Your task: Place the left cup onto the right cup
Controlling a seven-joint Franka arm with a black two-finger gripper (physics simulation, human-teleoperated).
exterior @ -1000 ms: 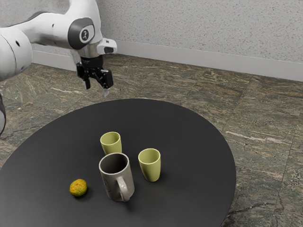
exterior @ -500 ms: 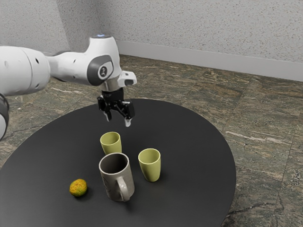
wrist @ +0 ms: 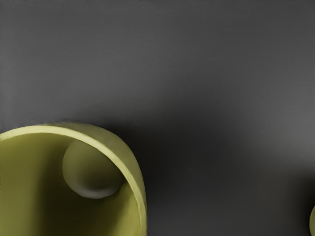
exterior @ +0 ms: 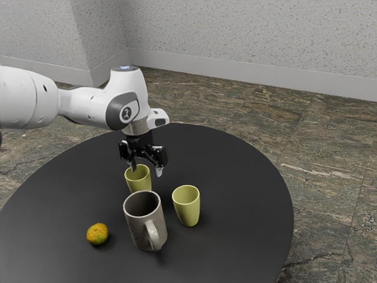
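Two yellow-green cups stand upright on the round black table point(exterior: 235, 177). The left cup point(exterior: 138, 180) is the one farther back; the right cup point(exterior: 186, 206) stands in front of it toward the exterior view's right. My gripper point(exterior: 146, 170) hangs open right above the left cup's rim, one finger over the mouth and the other past the rim on the exterior view's right. In the wrist view the left cup point(wrist: 64, 196) looms large and close under my hand, its inside and round bottom showing. A sliver of the right cup point(wrist: 312, 221) peeks in at that view's edge.
A grey mug point(exterior: 145, 220) with a handle stands just in front of the left cup, close to both cups. A small orange fruit point(exterior: 98, 233) lies on the exterior view's left of the mug. The table's right edge is bare black surface.
My arm has swung down and toward the exterior view's right, from high behind the table to just above the left cup. The gripper stays open. The cups, mug and fruit have not moved.
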